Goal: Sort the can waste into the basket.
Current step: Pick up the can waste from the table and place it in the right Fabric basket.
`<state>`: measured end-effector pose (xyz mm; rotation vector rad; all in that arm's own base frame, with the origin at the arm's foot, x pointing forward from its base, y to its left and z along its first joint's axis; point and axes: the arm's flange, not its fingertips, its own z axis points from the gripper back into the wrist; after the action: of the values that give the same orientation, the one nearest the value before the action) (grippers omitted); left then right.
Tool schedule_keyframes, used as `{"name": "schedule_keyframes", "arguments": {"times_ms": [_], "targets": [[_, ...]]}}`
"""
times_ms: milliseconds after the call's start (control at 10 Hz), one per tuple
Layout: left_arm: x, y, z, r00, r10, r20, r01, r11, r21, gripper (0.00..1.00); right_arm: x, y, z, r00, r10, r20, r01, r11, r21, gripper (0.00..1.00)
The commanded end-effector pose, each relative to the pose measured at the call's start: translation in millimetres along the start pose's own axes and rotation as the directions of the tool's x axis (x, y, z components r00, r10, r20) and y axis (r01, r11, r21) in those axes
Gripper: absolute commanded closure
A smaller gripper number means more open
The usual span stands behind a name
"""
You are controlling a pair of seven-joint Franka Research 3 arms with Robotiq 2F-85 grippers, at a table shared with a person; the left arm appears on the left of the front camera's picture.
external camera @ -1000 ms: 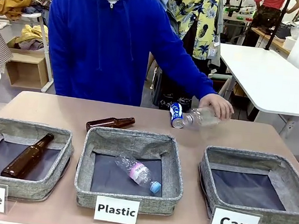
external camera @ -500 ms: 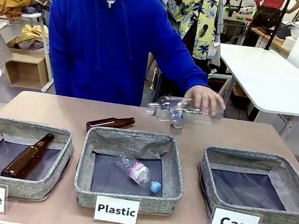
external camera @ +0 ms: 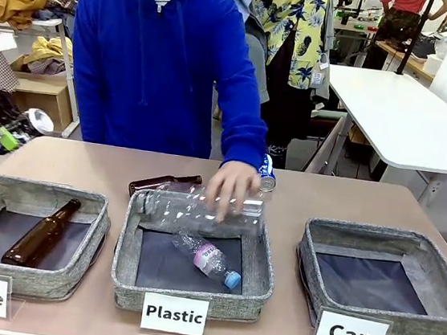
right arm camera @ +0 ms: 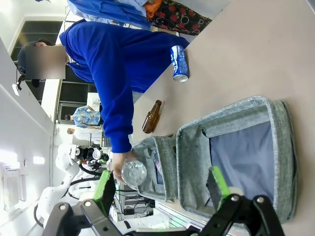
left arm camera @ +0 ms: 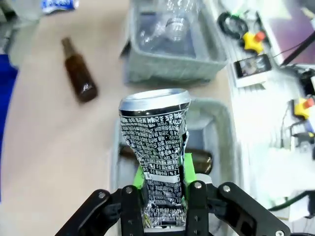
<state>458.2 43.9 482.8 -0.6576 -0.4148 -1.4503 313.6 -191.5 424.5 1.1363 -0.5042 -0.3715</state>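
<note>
A crushed dark can (left arm camera: 155, 147) with small white print stands between the green pads of my left gripper (left arm camera: 160, 184), which is shut on it. In the front view this gripper (external camera: 5, 136) hangs at the left edge, above the table, with the can's silver end (external camera: 40, 121) pointing right. A blue and white can (external camera: 266, 172) lies on the table behind the middle basket, also seen as the blue can (right arm camera: 179, 63). The "Can" basket (external camera: 317, 263) sits at the front right. My right gripper (right arm camera: 161, 189) is open off to the side of that basket (right arm camera: 285, 147).
A person's hand (external camera: 233, 186) holds a clear plastic bottle (external camera: 198, 211) over the "Plastic" basket (external camera: 130, 246), which has another clear bottle (external camera: 207, 259) in it. A brown bottle (external camera: 165, 183) lies on the table. The "Bottle" basket (external camera: 94, 238) holds a brown bottle (external camera: 41, 233).
The person's hand carried the clear bottle from beside the blue can leftward to over the "Plastic" basket. My left gripper with the crushed can came farther into the picture.
</note>
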Motion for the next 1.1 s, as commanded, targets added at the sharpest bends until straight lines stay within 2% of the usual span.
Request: {"name": "schedule_keyframes", "arguments": {"times_ms": [0,100,200,300,500,700,900,1000], "targets": [[28,-30,-30,0.996,-0.02,-0.083,0.023,0.999,0.027,0.68,2,0,0,1.0,0.025,0.008,-0.025,1.0,0.016,0.0],[30,-43,-36,0.992,-0.052,-0.112,0.053,0.999,0.007,0.68,2,0,0,1.0,0.025,0.008,-0.025,1.0,0.016,0.0],[23,-50,-24,0.996,-0.037,-0.079,0.041,0.998,0.052,0.68,2,0,0,1.0,0.025,0.008,-0.025,1.0,0.016,0.0],[8,-50,-1,0.999,0.001,-0.037,0.002,0.994,0.106,0.68,2,0,0,1.0,0.025,0.008,-0.025,1.0,0.016,0.0],[-47,-58,53,0.998,-0.054,0.025,0.051,0.993,0.111,0.68,2,0,0,1.0,0.025,0.008,-0.025,1.0,0.016,0.0],[-81,-61,73,0.994,-0.033,0.108,0.019,0.991,0.132,0.68,2,0,0,1.0,0.025,0.008,-0.025,1.0,0.016,0.0],[-81,-63,67,0.987,-0.072,0.141,0.051,0.987,0.15,0.68,2,0,0,1.0,0.025,0.008,-0.025,1.0,0.016,0.0],[-72,-58,57,0.988,-0.086,0.127,0.068,0.988,0.138,0.68,2,0,0,1.0,0.025,0.008,-0.025,1.0,0.016,0.0]]}}
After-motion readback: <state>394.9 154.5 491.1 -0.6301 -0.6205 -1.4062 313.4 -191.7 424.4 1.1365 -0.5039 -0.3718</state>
